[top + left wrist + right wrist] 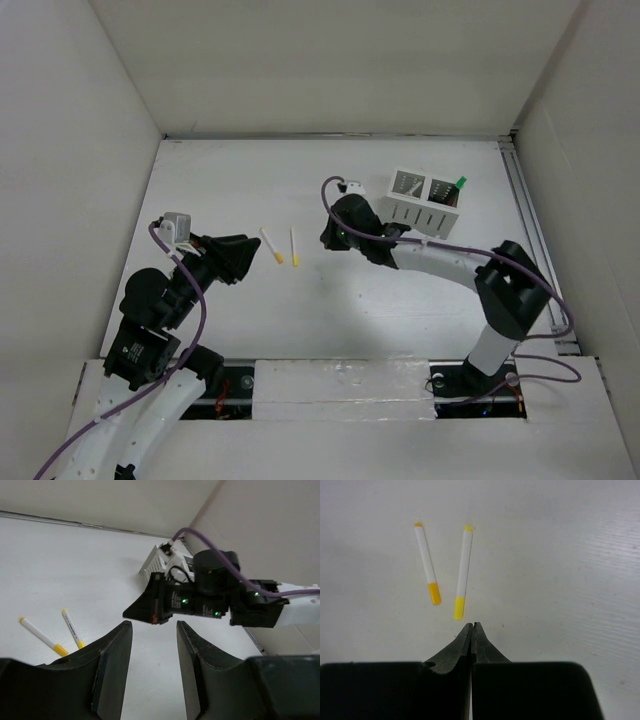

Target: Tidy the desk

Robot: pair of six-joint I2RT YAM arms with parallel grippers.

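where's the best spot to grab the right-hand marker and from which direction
Take the right-hand marker at mid-barrel, from straight above, jaws across its thin width. It lies flat on the desk, and the other marker sits clear beside it. The right gripper is shut and must open first.

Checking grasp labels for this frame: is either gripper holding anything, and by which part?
Nothing is held. The right gripper is shut empty, its tips just short of the nearer white, yellow-capped pen; the left gripper is open and empty.
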